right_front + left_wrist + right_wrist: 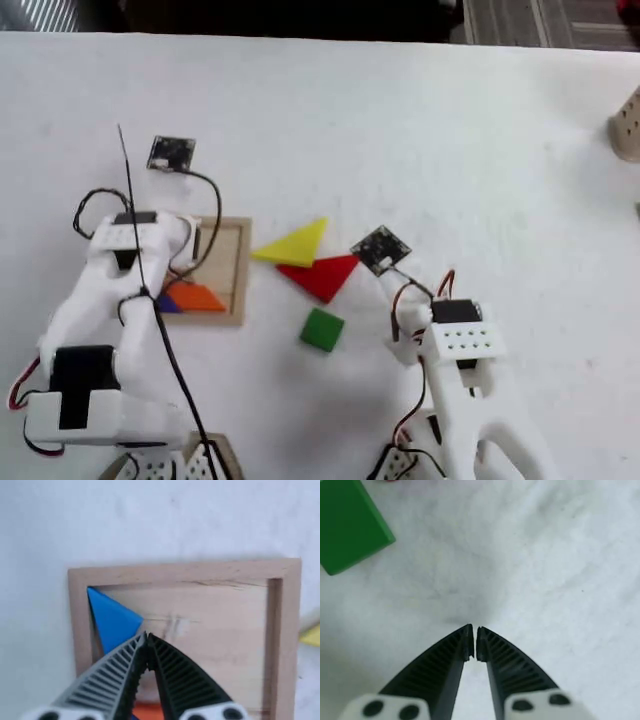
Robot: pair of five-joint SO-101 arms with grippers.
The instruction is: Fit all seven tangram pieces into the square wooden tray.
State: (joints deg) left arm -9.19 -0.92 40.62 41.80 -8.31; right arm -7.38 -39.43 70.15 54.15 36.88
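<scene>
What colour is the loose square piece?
The square piece is green, clearest in the high view.

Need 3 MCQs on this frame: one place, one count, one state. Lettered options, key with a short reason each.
1. Where is the green square relative to the wooden tray?
A. Inside it
B. On the table, outside it
C. Leaning on its rim

2. How many pieces lie on the table outside the tray in the high view?
A. One
B. Five
C. Three

3. The right gripper is:
A. Shut and empty
B. Wide open
C. Shut on a piece

Key
1. B: the square sits on bare table, apart from the tray.
2. C: the yellow triangle, the red triangle and the green square.
3. A: the jaws are closed together over bare table with nothing between them.
</scene>
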